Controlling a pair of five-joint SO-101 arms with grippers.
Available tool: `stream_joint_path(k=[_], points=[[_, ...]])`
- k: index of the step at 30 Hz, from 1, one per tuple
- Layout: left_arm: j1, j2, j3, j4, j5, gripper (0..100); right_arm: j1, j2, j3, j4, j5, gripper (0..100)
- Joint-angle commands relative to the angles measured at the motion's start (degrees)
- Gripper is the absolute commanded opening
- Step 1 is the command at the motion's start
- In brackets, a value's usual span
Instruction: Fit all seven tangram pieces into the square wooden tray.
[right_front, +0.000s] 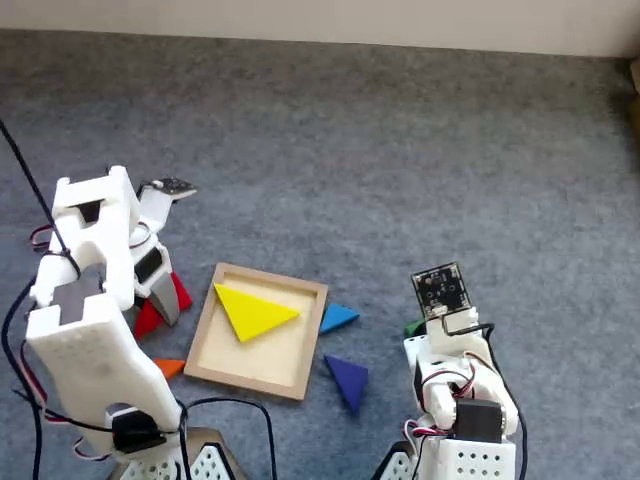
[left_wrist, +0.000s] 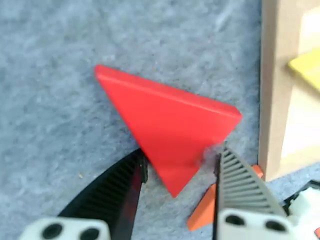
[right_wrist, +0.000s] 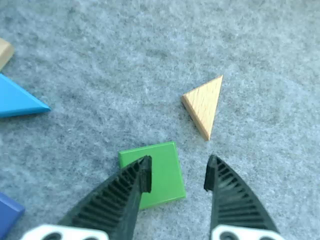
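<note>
The high view gives the whole layout: the square wooden tray (right_front: 272, 279) lies on the grey tabletop (right_front: 400, 150) between the two arms. A yellow triangle (right_front: 252, 312) lies flat inside it, with its long edge toward the far rim and its square corner pointing to the near side. Right of the tray, a light blue triangle (right_front: 337, 318) touches the rim. A dark blue piece (right_front: 348, 378) lies a little apart, nearer to the robot. In this view the left arm covers most of the red triangle (right_front: 178, 293). The left wrist view shows this red triangle (left_wrist: 167, 127) fully. Its long edge is turned away from the left gripper (left_wrist: 181, 164), and one end of that edge points at the tray wall (left_wrist: 274, 90). The opposite corner sits between the spread fingers, which grasp nothing. An orange piece (left_wrist: 205, 210) lies just beside it. The right wrist view shows the right gripper (right_wrist: 178, 174), also partly open and holding nothing, above a green square (right_wrist: 155, 174). A bare wooden triangle (right_wrist: 204, 104) lies near the square, not touching it.
</note>
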Motion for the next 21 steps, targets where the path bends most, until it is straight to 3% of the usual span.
stream_joint_path(k=[1,5,15,21], points=[[2.5,-0.6,0.4,-1.3,2.6,20,0.7,-0.8,5.3,0.4,0.7,18.0],[2.4,-0.6,0.4,-1.6,6.3,20,0.7,-0.8,5.3,0.4,0.7,18.0],[4.4,-1.3,0.5,-1.1,6.9,9,0.7,-0.7,5.3,0.4,0.7,18.0],[4.7,-10.5,1.0,-1.1,10.1,8,0.7,-0.7,5.3,0.4,0.7,18.0]])
